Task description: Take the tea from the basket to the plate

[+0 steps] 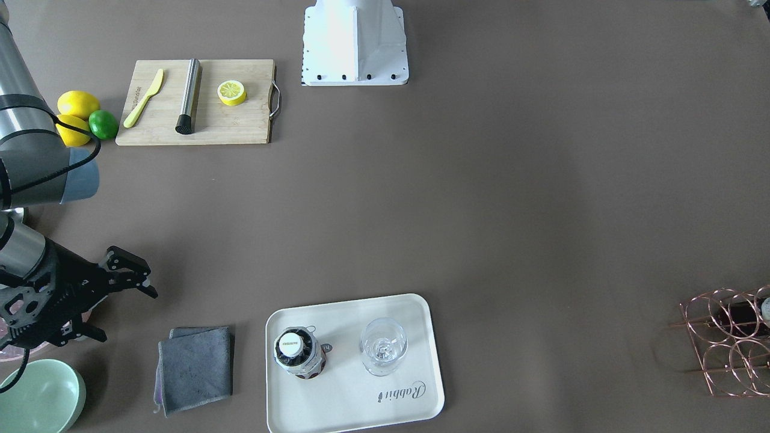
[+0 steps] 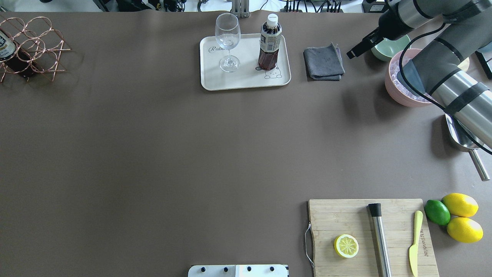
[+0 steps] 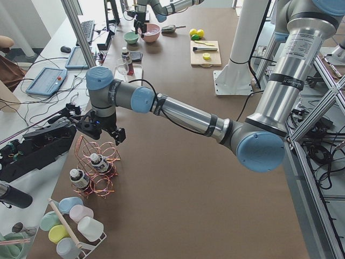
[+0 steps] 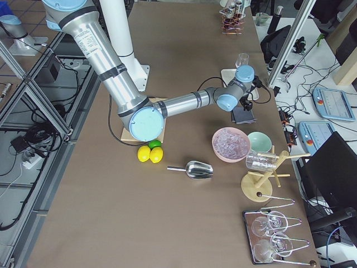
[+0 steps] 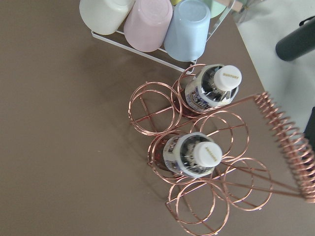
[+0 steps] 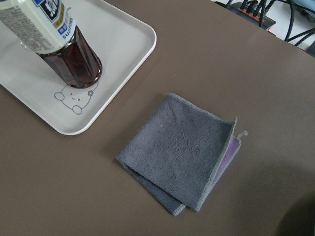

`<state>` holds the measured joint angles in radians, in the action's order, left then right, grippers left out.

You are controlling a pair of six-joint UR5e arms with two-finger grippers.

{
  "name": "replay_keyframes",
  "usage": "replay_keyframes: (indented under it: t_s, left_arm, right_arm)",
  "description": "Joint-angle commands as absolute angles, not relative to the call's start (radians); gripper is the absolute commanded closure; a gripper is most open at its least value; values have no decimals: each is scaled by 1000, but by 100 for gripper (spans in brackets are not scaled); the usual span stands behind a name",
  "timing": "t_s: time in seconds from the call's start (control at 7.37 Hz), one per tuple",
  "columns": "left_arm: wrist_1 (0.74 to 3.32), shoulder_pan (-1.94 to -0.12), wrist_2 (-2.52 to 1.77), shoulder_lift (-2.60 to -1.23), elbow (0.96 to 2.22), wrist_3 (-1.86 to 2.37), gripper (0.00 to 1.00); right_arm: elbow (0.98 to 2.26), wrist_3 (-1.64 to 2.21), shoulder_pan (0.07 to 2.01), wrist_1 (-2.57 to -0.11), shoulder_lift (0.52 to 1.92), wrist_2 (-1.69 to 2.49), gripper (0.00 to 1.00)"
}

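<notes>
One tea bottle (image 1: 299, 355) stands upright on the plate (image 1: 337, 403), beside a stemmed glass (image 1: 383, 346); the right wrist view shows its dark lower half (image 6: 71, 61) over the cartoon drawing. Two more tea bottles (image 5: 214, 87) (image 5: 194, 155) sit in the copper wire basket (image 5: 197, 206), which stands at the table's far left end (image 2: 38, 48). My left gripper (image 3: 105, 135) hangs just above the basket, and it is open. My right gripper (image 1: 123, 313) is open and empty, off to the side of the plate past the grey cloth (image 1: 195, 368).
A green bowl (image 1: 39, 397) and a pink bowl of ice (image 2: 399, 82) lie by the right arm, with a metal scoop (image 2: 467, 144). The cutting board (image 2: 371, 236) holds a lemon half, a muddler and a knife; lemons and a lime (image 2: 436, 212) lie beside it. Pastel cups (image 5: 147, 22) stand near the basket.
</notes>
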<state>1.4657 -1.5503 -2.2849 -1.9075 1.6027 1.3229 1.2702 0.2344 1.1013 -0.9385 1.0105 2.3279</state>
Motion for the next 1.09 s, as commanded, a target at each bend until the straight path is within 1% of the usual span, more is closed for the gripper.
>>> replay_keyframes:
  t_s: [0.0,0.27,0.54,0.68,0.95]
  left_arm:
    - [1447,-1549,-2290,-1693,1758,811,4]
    - [1448,-1545,-2290,-1658,1714,566,3]
    - [1466,-1536,-2313,-1631,1686,376,3]
    - [1474,-1508,-2348,-1617,1687,356,3]
    - [1489,-1434,-2349,-1602,1684,191,3]
  right_arm:
    - [1461,126,1146,-1212,1139,2342,0]
    - [1621,121,1178,-1421,1266,2382,0]
    - [1762,121,1212,-1540,1438,2401,0]
    - [1799,121,1238,-1583,1507,2407,0]
    - [1818,132,1304,-1598,1635,2404,0]
